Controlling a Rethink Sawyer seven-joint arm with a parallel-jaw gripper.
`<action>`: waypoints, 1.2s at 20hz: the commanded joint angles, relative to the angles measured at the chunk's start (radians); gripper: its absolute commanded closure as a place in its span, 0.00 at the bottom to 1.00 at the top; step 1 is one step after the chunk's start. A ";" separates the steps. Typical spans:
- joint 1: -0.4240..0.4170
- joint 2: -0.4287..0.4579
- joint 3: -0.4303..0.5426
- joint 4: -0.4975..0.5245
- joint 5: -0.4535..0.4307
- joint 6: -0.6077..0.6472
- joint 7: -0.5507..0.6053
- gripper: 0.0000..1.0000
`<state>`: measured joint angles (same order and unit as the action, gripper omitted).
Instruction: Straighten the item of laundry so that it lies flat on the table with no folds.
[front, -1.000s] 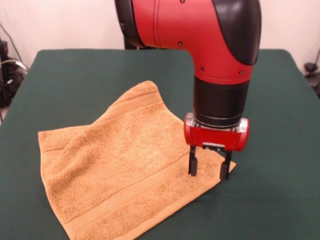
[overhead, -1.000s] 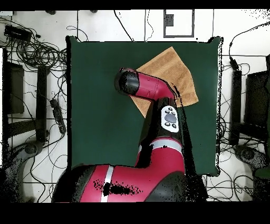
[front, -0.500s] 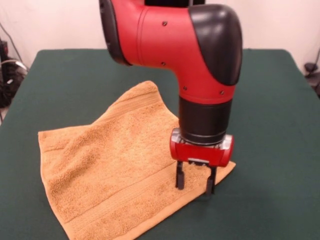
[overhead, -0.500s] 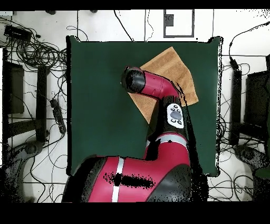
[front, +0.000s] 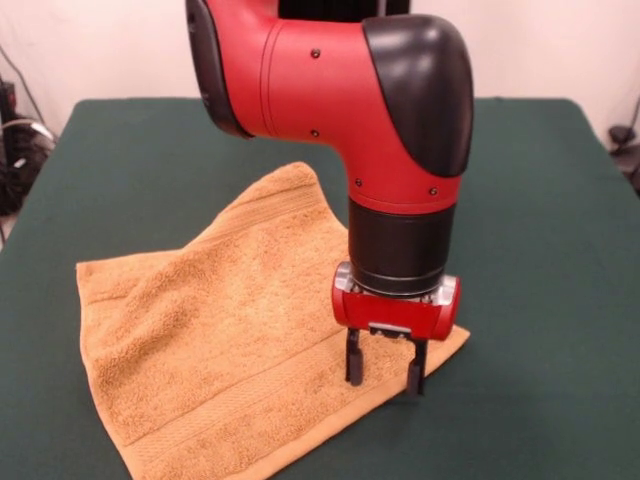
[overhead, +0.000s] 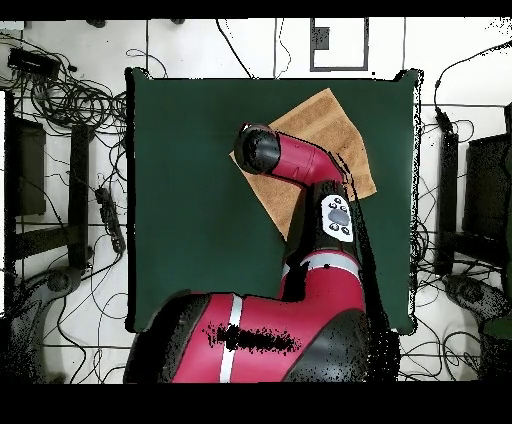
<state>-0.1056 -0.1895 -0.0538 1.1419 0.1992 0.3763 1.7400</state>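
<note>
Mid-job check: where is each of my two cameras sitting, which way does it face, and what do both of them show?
Front view: sits across the table, facing the robot; shows the arm coming down from above, the open gripper over the towel near its corner.
Overhead view: sits above the table, looking straight down; shows the arm reaching up from the picture's bottom, covering part of the towel; cables surround the table.
Shared: table, towel and arm, turned half round between views.
</note>
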 joint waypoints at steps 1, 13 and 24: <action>0.001 0.024 0.117 0.009 0.023 -0.031 0.147 0.00; 0.009 0.009 0.116 0.035 0.026 -0.043 0.170 1.00; 0.025 -0.013 0.110 0.032 0.054 0.019 0.195 1.00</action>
<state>-0.1095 -0.1893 -0.0482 1.1401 0.1996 0.3669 1.7400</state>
